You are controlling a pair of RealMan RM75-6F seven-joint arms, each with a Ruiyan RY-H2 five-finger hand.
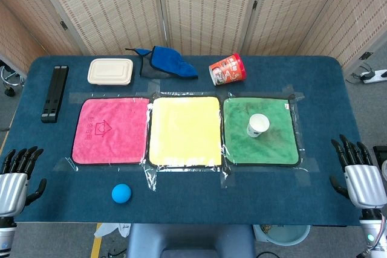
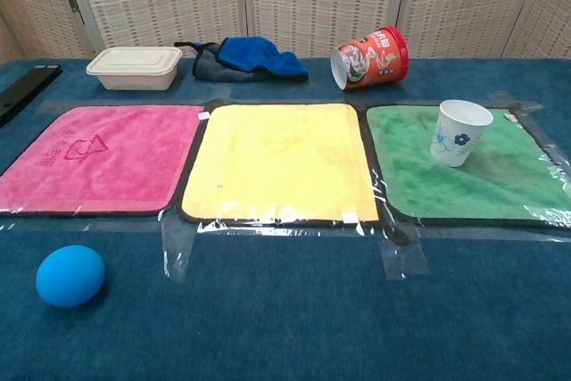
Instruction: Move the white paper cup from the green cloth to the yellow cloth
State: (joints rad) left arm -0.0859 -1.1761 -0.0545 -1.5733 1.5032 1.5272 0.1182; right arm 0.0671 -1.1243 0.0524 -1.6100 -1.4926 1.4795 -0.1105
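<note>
Waiting at the bottom corners of the head view, the left hand (image 1: 17, 176) and right hand (image 1: 360, 173) are both holding nothing, fingers spread and pointing up the frame, well apart from every cloth; neither is showing in the chest view. A blue ball (image 2: 70, 275) is lying at lower left on the table (image 1: 199, 209), nearer than the cloths. Across the middle, the pink cloth (image 1: 111, 131), yellow cloth (image 1: 184, 130) and green cloth (image 1: 261, 131) are lying taped down side by side, left to right. The cup (image 2: 459, 131) is standing upright, mouth up, on the green cloth toward its far side, so the move is not yet begun. It is looking light, thin-walled and easy to crush or tip, so a gentle hold around the mid wall, thumb against fingers, is probably suiting it best, with the right hand being the nearer one. Farther back, a red tub (image 2: 370, 55) is lying on its side, a blue rag (image 2: 254, 55) is sitting crumpled, a cream box (image 2: 134, 67) is resting closed, and a black bar (image 1: 54, 93) is lying at far left
</note>
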